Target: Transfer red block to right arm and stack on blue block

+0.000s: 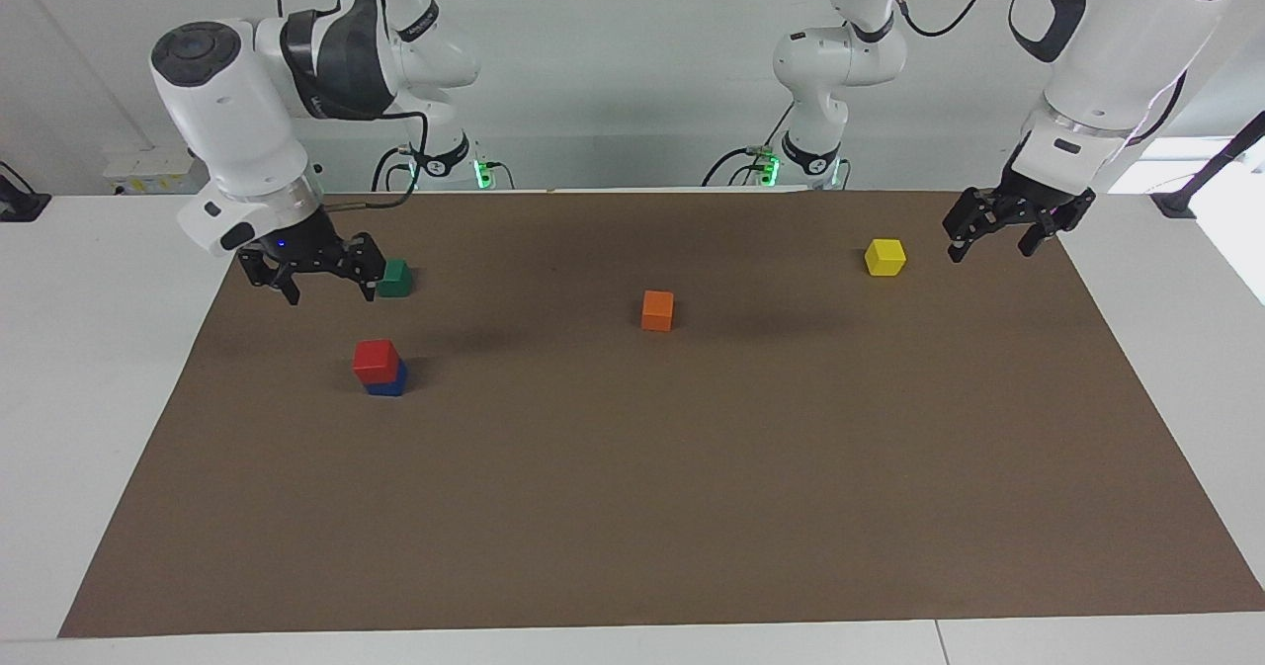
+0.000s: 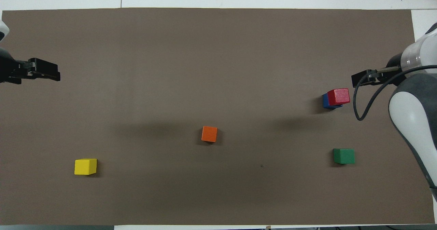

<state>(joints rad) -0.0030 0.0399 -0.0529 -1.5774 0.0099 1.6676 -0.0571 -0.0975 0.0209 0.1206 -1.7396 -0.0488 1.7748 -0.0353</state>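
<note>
The red block [image 1: 376, 361] sits on top of the blue block [image 1: 388, 385] on the brown mat, toward the right arm's end of the table. The stack also shows in the overhead view, with the red block [image 2: 338, 96] slightly offset on the blue block [image 2: 326, 100]. My right gripper [image 1: 329, 290] is open and empty. It hangs in the air near the stack and shows in the overhead view [image 2: 362, 77]. My left gripper [image 1: 990, 250] is open and empty, raised by the mat's edge at the left arm's end near the yellow cube, and shows in the overhead view [image 2: 47, 73].
A green cube [image 1: 394, 278] lies nearer to the robots than the stack. An orange cube [image 1: 657, 310] lies mid-mat. A yellow cube [image 1: 885, 257] lies toward the left arm's end. The brown mat [image 1: 692, 507] covers most of the white table.
</note>
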